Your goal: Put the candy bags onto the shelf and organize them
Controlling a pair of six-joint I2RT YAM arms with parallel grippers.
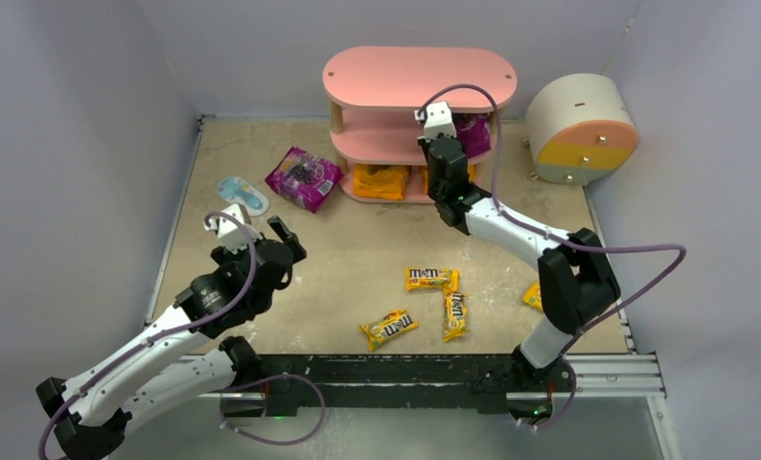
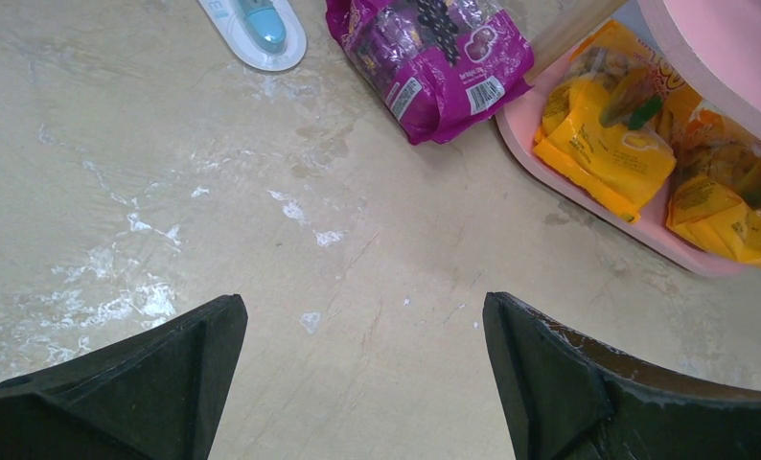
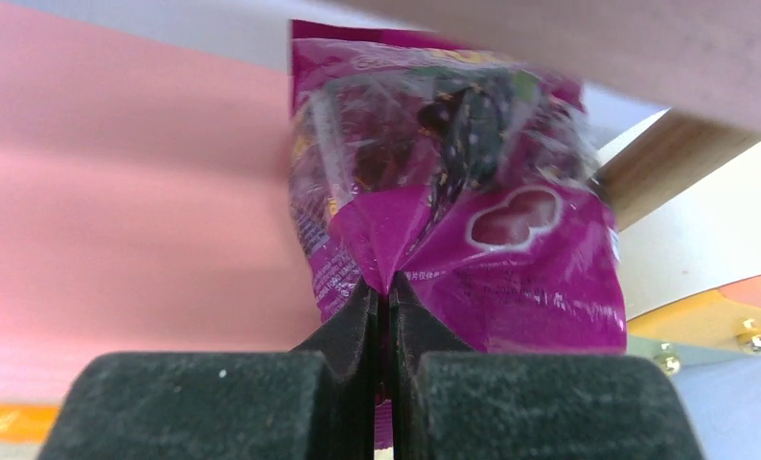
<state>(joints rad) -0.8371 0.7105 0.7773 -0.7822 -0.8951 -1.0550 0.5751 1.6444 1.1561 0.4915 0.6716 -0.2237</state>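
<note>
Pinched at its near edge by the right gripper (image 3: pixel 384 287), fingers pressed tight together on the film: one magenta bag (image 3: pixel 511 259), at the right end of the middle tier of the pink shelf (image 1: pixel 420 77), beside a yellowish post (image 3: pixel 664 163). Resting on the board or hanging clear of it: cannot tell.

Second magenta bag (image 1: pixel 304 176) flat on the table, just left of the shelf's foot. Two orange bags side by side on the bottom tier, one (image 1: pixel 380 181) in plain sight, the other (image 2: pixel 731 196) to its right. Four yellow M&M's packets loose on the near half of the table: three (image 1: pixel 431 279) (image 1: pixel 455 315) (image 1: pixel 388 328) close together at centre, a fourth (image 1: pixel 533 295) further right.

Left gripper (image 2: pixel 362 383) spread wide, holding nothing, above bare table at the near left.

Pale blue-white packet (image 1: pixel 242 195) at the far left, near the second magenta bag but apart. Round cream drawer unit (image 1: pixel 581 129) right of the shelf, in the far right corner.

Table (image 1: pixel 357 249): beige, scuffed, with white smears and scratches, plainest in the left wrist view. Metal rail (image 1: pixel 607 369) along the near edge. Plain pale grey walls (image 1: pixel 70 115) on three sides.

Right-hand orange bag largely masked by the right arm in the top view. Fourth packet half covered by that arm's elbow. Held bag's print blurred, its top cut off by the board above.
</note>
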